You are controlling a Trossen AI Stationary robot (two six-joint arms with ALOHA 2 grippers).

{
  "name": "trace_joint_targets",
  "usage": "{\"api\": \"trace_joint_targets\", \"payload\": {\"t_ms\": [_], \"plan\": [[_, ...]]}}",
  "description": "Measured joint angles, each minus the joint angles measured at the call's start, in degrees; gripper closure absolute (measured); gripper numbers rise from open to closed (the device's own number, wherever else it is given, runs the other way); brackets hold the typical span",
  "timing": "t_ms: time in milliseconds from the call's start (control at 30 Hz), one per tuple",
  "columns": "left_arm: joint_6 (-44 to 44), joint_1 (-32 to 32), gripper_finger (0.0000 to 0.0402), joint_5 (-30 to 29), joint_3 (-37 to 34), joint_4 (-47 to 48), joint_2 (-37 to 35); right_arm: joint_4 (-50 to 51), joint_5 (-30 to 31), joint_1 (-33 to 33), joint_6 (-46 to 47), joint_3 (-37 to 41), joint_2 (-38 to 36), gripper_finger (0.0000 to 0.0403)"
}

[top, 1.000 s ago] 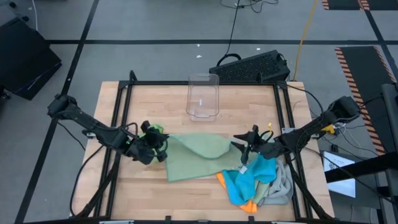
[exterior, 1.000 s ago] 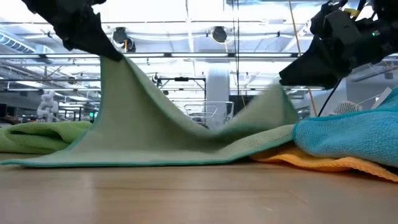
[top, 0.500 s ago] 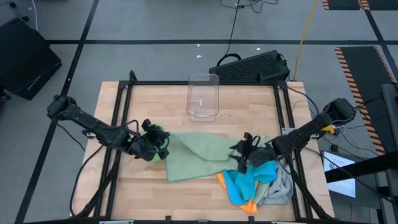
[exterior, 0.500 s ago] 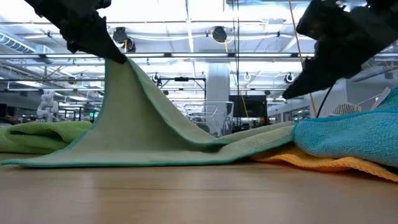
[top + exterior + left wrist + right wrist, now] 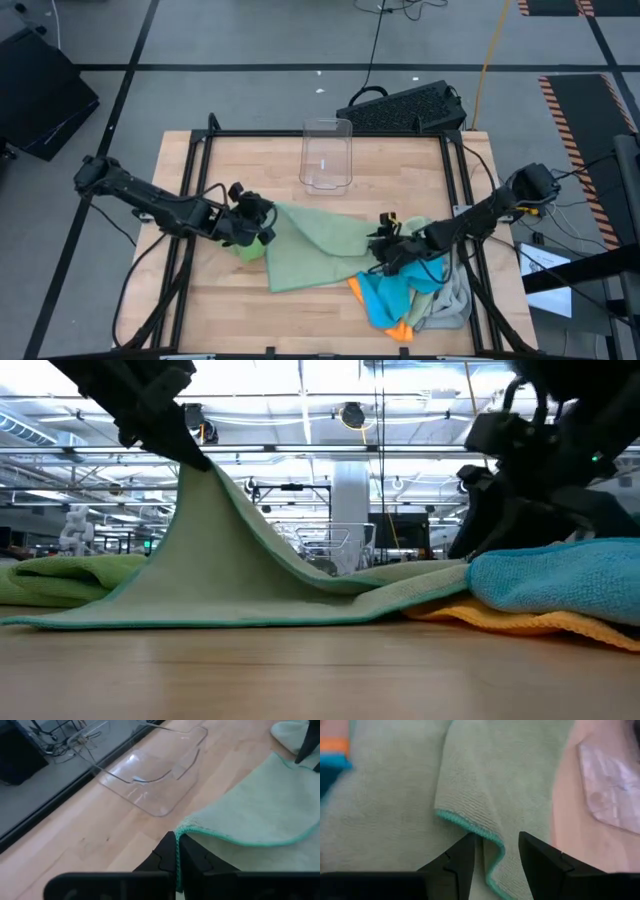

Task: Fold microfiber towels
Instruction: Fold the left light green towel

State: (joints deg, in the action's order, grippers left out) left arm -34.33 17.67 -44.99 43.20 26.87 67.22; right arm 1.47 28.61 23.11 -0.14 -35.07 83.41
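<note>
One towel (image 5: 315,250) lies spread at the desk (image 5: 250,160) centre, with the plastic bin (image 5: 326,155) behind it. A second towel (image 5: 252,247) sits bunched at its left edge. A heap of towels (image 5: 415,295) lies to its right, overlapping that edge.

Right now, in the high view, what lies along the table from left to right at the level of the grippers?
Left gripper, shut on a corner of the sage green towel → that towel, its left corner raised → right gripper with jaws apart at the towel's other corner → blue towel heaped on the pile.
</note>
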Motion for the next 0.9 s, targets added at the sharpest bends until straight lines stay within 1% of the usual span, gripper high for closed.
{"api": "trace_joint_targets", "payload": {"t_ms": [100, 133, 233, 333, 367, 467, 567, 633, 733, 800, 900], "plan": [[0.1, -1.5, 0.0393, 0.0, 0.0, 0.0, 0.0, -0.2, -5.2, -2.6, -3.6, 0.0, 0.1, 0.0284], [0.1, -2.0, 0.0389, 0.0, 0.0, 0.0, 0.0, -0.3, -6.0, -3.5, -4.1, 0.0, 0.2, 0.0294], [0.7, -3.5, 0.0383, 0.6, 0.0, 0.4, 0.0, -0.8, -6.3, -5.9, -5.5, 0.0, -0.5, 0.0335], [2.4, -4.9, 0.0392, 3.4, 0.0, 0.4, 0.0, -1.2, -6.3, -8.8, -6.0, 0.0, -1.5, 0.0385], [2.8, -5.3, 0.0396, 4.3, 0.0, 0.3, 0.0, -1.1, -6.3, -9.8, -5.8, 0.0, -2.1, 0.0394], [3.0, -6.3, 0.0394, 6.0, 0.0, 0.3, 0.0, -1.6, -6.0, -12.8, -3.8, 0.0, -3.8, 0.039], [2.7, -7.2, 0.0384, 6.0, 0.0, 0.3, 0.0, -1.8, -4.3, -15.9, -2.5, 0.0, -5.7, 0.0392], [2.5, -7.8, 0.0384, 6.1, 0.0, 0.4, 0.0, -1.6, -3.1, -18.2, -2.4, 0.0, -6.7, 0.0398], [1.8, -8.4, 0.0395, 6.7, 0.0, 0.4, 0.0, -1.7, -4.9, -21.1, -3.4, 0.0, -7.2, 0.0395], [0.8, -8.8, 0.0397, 7.9, 0.0, 0.3, 0.0, -1.3, -5.3, -22.0, -3.5, 0.0, -7.1, 0.038], [-0.6, -9.0, 0.0387, 9.6, 0.0, 0.3, 0.0, -0.9, -5.0, -22.0, -3.1, 0.0, -6.9, 0.0339]]}}
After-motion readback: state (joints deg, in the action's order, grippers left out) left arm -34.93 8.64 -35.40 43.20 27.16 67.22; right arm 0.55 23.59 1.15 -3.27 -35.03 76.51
